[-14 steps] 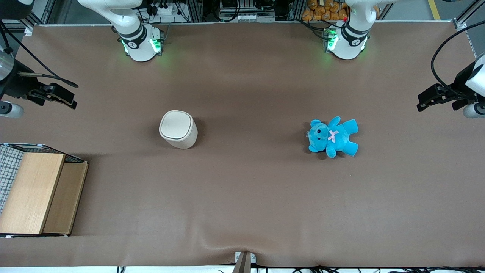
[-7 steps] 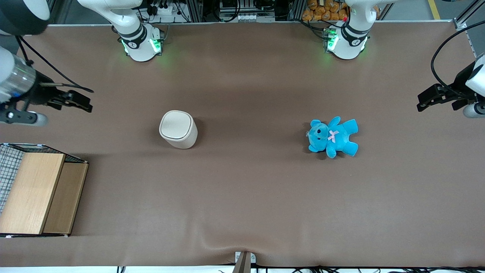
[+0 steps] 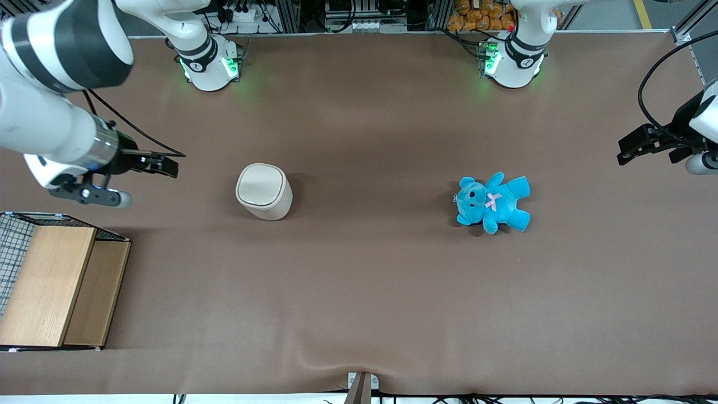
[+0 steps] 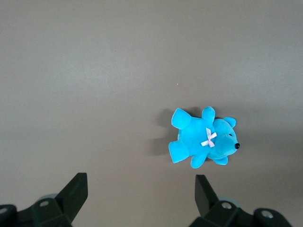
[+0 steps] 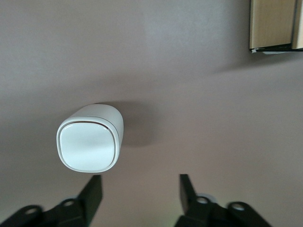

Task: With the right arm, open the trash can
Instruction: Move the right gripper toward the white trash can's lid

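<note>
Above the table, beside trash can [image 3: 263,191] | tool [image 3: 168,166] spread, empty | lid shut

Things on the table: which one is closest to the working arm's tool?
The white trash can, lid shut. The tool, fingers open, hovers beside it; the wooden box sits nearer the camera, and the blue teddy lies toward the parked arm's end.

I've got the right arm [image 3: 53,84] reaching out over table, gripper [image 3: 168,166] held high w/ fingers [image 5: 93,193] spread apart, nothing between.
</note>
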